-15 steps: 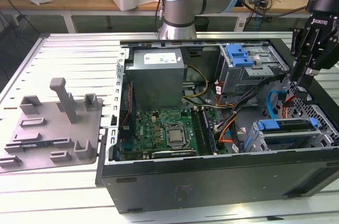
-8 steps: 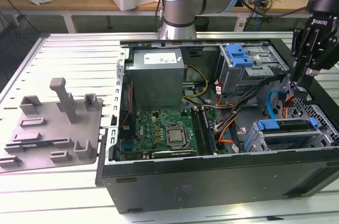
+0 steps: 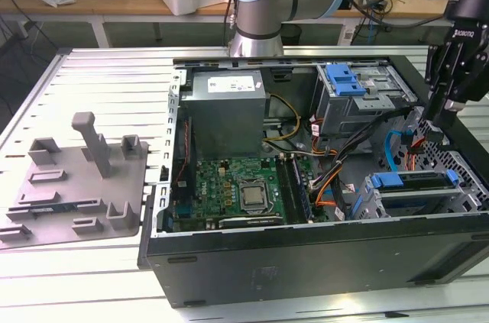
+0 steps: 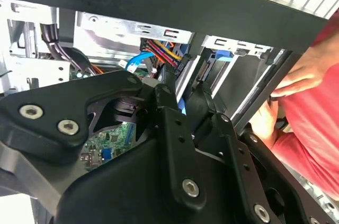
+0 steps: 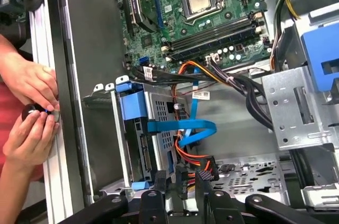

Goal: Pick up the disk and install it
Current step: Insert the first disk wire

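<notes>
Nearest, in both wrist views, the gripper (image 5: 183, 181): fingers (image 5: 160, 181) closed on a bundle of orange and black cables (image 5: 185, 155). Hangs, in the exterior view, above the end of the open case (image 3: 306, 262) on the exterior view's right. Just beyond the fingertips, the disk (image 5: 135, 110) in its blue carrier, seated in the metal drive cage (image 3: 367, 205), a blue ribbon cable (image 5: 183, 127) looping across it. Outside the case wall, a person's hands (image 5: 32, 81) closed around a small dark part. Farther in, the motherboard (image 5: 212, 23), flat on the case floor. Farthest, in the exterior view, a grey fixture (image 3: 76, 185) on the slotted table (image 3: 114, 71), well apart from the gripper.
</notes>
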Available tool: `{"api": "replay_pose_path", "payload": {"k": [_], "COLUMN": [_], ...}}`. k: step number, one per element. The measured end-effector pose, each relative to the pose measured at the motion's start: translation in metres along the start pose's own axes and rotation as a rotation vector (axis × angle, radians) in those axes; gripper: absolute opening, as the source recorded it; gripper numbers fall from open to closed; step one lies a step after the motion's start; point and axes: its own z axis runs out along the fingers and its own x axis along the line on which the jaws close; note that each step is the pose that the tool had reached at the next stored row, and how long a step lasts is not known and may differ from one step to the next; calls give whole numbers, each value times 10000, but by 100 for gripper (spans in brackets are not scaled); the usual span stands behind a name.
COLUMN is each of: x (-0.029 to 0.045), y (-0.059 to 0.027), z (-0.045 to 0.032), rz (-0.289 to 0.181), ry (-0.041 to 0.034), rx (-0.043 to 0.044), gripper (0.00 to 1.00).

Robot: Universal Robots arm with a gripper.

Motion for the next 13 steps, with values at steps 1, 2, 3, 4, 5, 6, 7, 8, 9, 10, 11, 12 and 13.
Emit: {"api": "replay_pose_path", "payload": {"k": [1,2,3,4,5,6,7,8,9,10,11,12,13], "x": [-6,-12,-18,-27,-33,-39,-46,-52,-57,-62,-68,-72,-79], "y": [-3,-4,-6,-8,-8,-8,-7,-7,-7,-8,-9,-10,-10], "z": [1,3,4,6,8,12,17,22,32,41,54,63,77], "rz": [64,97,121,163,183,197,209,219,229,236,244,249,257], "ry": [26,35,43,62,80,94,113,136,159,170,182,191,201], "rx": [21,38,55,79,92,100,107,113,119,122,126,129,132], "gripper": [35,35,35,35,35,35,35,35,35,35,35,35,35]}}
